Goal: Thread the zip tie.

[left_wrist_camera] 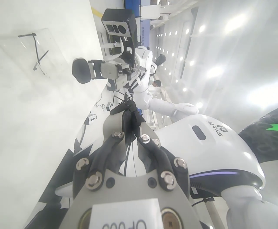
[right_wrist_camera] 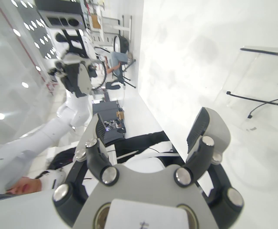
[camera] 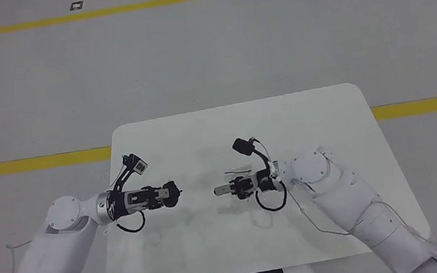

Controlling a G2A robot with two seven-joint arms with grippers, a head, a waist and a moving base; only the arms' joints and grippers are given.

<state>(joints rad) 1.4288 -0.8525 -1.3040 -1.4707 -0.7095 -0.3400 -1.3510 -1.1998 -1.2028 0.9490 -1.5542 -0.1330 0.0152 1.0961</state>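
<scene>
Closest to the left wrist lens, the left pincer (left_wrist_camera: 131, 123) is clamped narrow on a thin black plastic zip tie (left_wrist_camera: 128, 109). A dark bunch of the tie juts past its tips, and thin strap trails back between its fingers. Facing it across a small gap, the right pincer (right_wrist_camera: 152, 117) stands wide and empty.

To thread well, I judge the right pincer should take the free tail, line it squarely with the head's slot and feed slowly while the left keeps rigid.

Both pincers hover over the middle of the white rounded table (camera: 313, 118), its edges well apart from either. A clear plastic tray (right_wrist_camera: 234, 73) with spare black ties (right_wrist_camera: 245, 97) lies off to one side of them, outside that gap.
</scene>
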